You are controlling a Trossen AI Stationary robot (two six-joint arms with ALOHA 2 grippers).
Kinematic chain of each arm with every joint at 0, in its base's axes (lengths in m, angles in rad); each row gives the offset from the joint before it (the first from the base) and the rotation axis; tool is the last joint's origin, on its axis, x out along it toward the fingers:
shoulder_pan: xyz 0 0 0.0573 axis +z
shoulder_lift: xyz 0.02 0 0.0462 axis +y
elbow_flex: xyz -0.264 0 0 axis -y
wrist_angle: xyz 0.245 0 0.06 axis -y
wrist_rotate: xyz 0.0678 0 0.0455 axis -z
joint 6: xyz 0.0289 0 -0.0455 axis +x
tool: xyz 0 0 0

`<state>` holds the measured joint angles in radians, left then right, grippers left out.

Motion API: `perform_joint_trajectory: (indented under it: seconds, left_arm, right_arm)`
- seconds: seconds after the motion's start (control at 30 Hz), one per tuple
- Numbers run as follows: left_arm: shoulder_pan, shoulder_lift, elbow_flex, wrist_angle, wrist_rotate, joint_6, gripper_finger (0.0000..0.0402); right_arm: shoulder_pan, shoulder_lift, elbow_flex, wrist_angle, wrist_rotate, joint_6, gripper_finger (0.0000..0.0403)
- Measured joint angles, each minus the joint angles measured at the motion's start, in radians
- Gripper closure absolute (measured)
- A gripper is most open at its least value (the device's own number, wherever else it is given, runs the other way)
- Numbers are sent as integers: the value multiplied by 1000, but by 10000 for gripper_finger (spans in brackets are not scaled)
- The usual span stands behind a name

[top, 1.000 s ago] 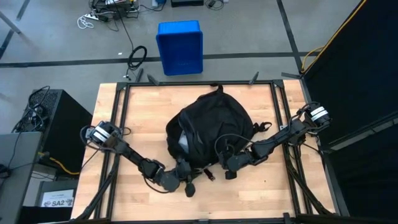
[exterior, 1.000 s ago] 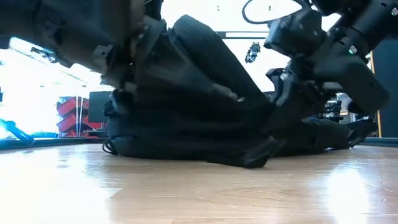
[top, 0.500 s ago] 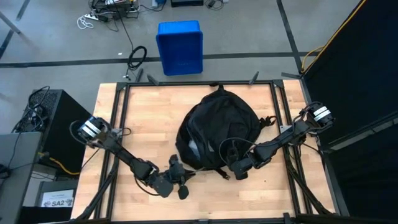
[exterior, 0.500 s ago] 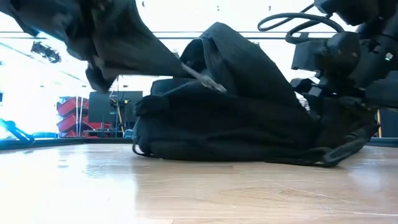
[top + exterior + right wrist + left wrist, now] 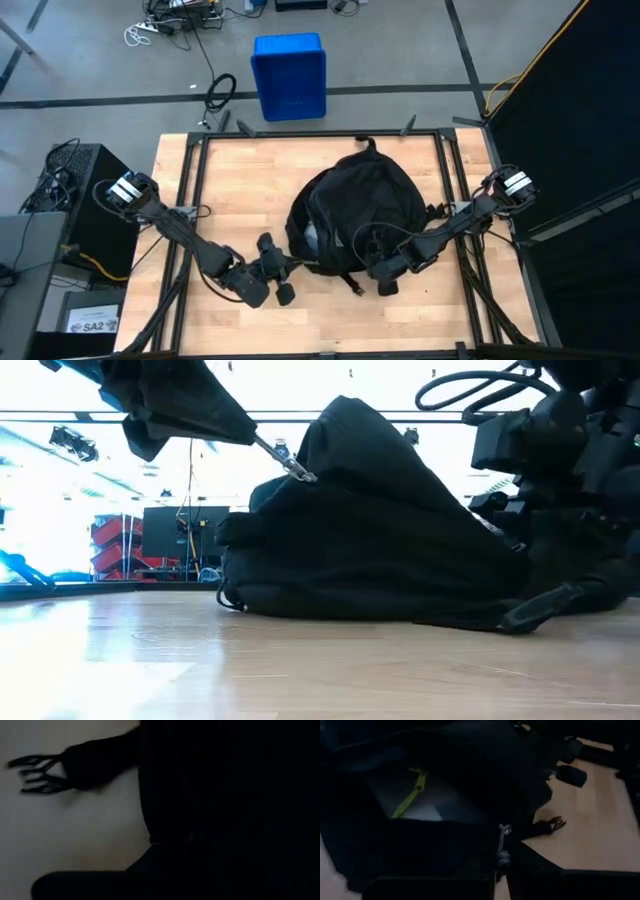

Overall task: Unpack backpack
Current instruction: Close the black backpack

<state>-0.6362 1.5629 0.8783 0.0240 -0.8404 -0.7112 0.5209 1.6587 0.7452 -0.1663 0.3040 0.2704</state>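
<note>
I've got the left gripper [image 5: 283, 268] pinched shut on the zipper pull [image 5: 503, 836] of the backpack [image 5: 355, 210] mid-table [image 5: 230, 180], right gripper [image 5: 385, 268] at its near edge, fingers unreadable, so the bag may drag or the pull slip.

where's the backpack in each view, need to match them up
high view: backpack at table centre, between both arms.
low view: backpack fills the middle, lying on the wood.
left wrist view: backpack covers most of the frame, opening showing a pale lining.
right wrist view: backpack is the dark mass on one side.
shared landmark: the wooden table.
</note>
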Motion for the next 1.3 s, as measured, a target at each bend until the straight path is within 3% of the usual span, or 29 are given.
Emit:
perform_joint_trajectory:
  seconds: [0.33, 0.53, 0.63, 0.8, 0.87, 0.97, 1.17, 1.3]
  left_arm:
    - [7, 19, 0, 52, 61, 53, 402]
    - [8, 20, 0, 67, 72, 58, 402]
    - [8, 20, 0, 70, 74, 58, 402]
    - [8, 20, 0, 85, 95, 75, 402]
    - [8, 20, 0, 86, 95, 80, 402]
    - [9, 20, 0, 88, 95, 80, 402]
    - [9, 21, 0, 88, 102, 80, 402]
    - [13, 21, 0, 89, 104, 80, 402]
  right_arm:
    - [48, -157, 0, 74, -5, -9, 311]
    - [69, -193, 2, 112, 7, -41, 292]
    - [69, -180, 3, 233, 0, -88, 294]
    - [66, -152, 3, 528, -205, -208, 296]
    - [75, -154, 6, 662, -210, -271, 292]
    - [138, -166, 20, 788, -71, -432, 285]
    - [306, -49, 208, 777, 533, -904, 278]
    - [311, 101, 357, 656, 731, -970, 263]
